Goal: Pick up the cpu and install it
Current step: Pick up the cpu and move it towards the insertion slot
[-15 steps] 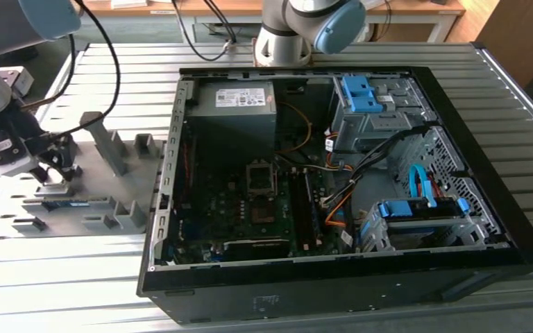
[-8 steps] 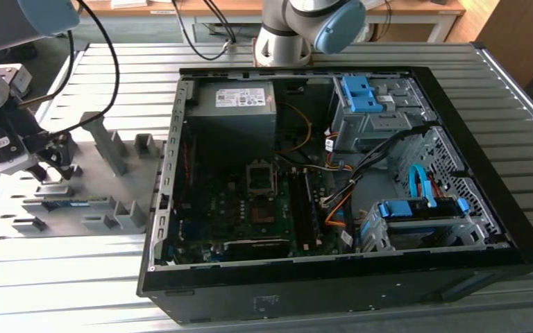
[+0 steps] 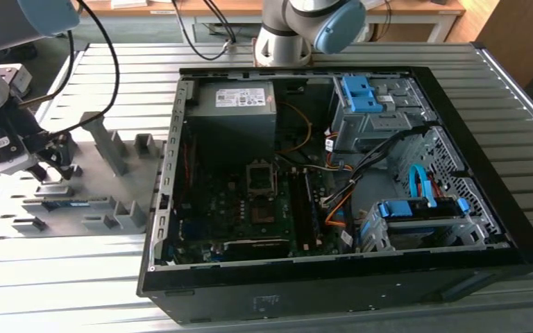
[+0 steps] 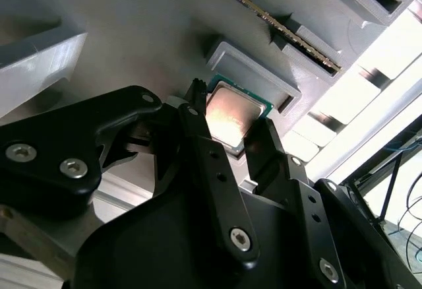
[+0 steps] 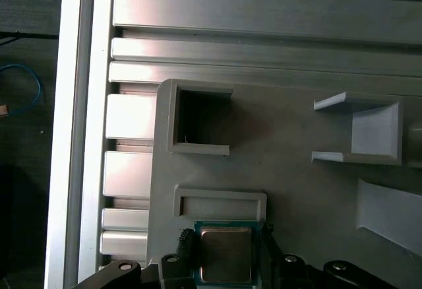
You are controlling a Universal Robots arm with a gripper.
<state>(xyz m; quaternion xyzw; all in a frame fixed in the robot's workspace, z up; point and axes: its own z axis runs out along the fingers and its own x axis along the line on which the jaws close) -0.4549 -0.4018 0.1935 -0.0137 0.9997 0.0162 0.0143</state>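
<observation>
Presently, item one: the gripper (image 3: 49, 170), low over the grey fixture plate (image 3: 100, 191) at the exterior view's left. In both wrist views it sits directly astride the cpu (image 5: 226, 256), which is centred in its span with the dull metal top facing up. The tool and the chip are therefore in line, with no sideways offset to make up. The gripper is clamped on the chip; whether the chip has left the plate cannot be told. The cpu is close to square, so it has no long axis to speak of; its edges run square to the gripper's span. Item two, just beyond the chip: a slotted fixture block (image 5: 221, 204), close beside it but apart. Item three, farther off: the slatted table (image 3: 63, 277) bearing the plate. Item four, farthest: the open computer case (image 3: 294, 295), well apart to the exterior view's right, with what looks to be the empty socket (image 3: 260, 178) on its board.
</observation>
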